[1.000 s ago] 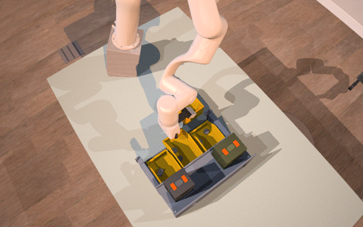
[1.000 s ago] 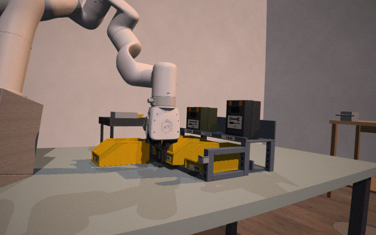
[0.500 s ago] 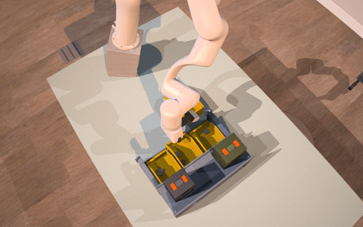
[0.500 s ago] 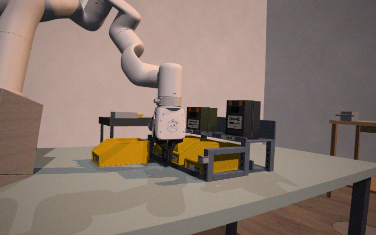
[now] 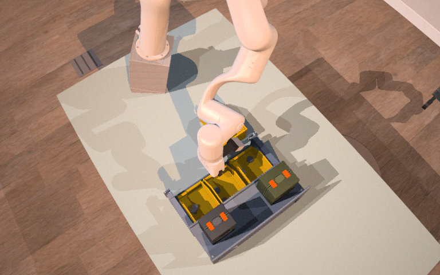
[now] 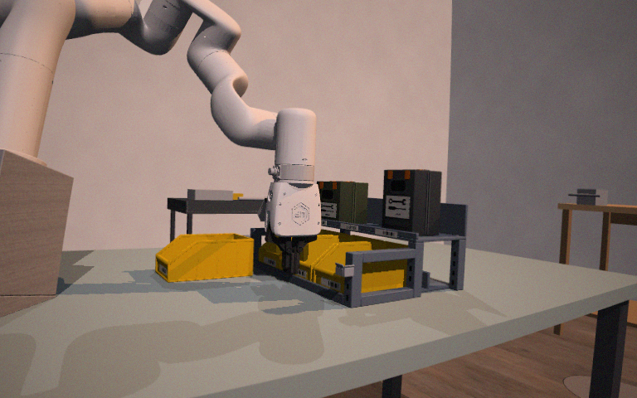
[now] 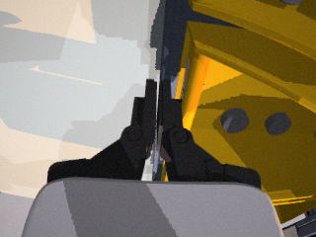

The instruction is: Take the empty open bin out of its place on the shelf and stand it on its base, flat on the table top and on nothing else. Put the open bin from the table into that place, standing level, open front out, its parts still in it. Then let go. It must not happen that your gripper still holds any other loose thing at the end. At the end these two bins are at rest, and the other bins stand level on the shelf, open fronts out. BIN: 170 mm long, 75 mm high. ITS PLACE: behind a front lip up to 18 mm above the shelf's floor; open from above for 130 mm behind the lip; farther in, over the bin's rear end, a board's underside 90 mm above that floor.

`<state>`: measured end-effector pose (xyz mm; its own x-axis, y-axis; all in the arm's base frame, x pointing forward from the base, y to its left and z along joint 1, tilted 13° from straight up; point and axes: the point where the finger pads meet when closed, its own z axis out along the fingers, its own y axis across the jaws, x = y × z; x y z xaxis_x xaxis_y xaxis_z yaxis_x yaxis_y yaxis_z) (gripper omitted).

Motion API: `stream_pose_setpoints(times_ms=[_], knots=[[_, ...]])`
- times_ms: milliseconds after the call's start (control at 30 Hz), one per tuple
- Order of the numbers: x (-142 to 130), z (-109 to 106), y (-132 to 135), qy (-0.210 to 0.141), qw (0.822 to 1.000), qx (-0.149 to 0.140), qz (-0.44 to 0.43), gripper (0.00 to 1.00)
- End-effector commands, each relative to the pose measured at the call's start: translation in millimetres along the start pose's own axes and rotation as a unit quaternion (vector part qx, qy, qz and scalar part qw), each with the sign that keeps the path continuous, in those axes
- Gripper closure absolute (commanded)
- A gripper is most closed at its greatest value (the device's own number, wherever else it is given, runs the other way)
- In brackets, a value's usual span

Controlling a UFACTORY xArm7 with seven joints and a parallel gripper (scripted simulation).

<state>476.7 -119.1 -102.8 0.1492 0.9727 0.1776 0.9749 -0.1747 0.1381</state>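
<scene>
The green case (image 5: 278, 182) (image 6: 345, 201) and dark case (image 5: 217, 223) (image 6: 410, 201) obstruct overhead access; a gap separates them.

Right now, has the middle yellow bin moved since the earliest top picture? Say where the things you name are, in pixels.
Yes. Judged against the fixed shelf (image 5: 212, 251) (image 6: 414, 267) (image 7: 173, 30), the middle yellow bin (image 5: 231, 184) (image 6: 321, 246) (image 7: 262, 173) has slid inward, toward the back.
</scene>
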Motion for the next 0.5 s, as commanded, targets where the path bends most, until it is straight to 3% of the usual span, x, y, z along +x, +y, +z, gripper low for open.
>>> stream_pose_setpoints(times_ms=[0,467], knots=[[-0.6,-1.4,3.8,0.000,1.000,-0.002,0.000,1.00],[-0.6,-1.4,7.1,0.000,1.000,-0.002,0.000,1.00]])
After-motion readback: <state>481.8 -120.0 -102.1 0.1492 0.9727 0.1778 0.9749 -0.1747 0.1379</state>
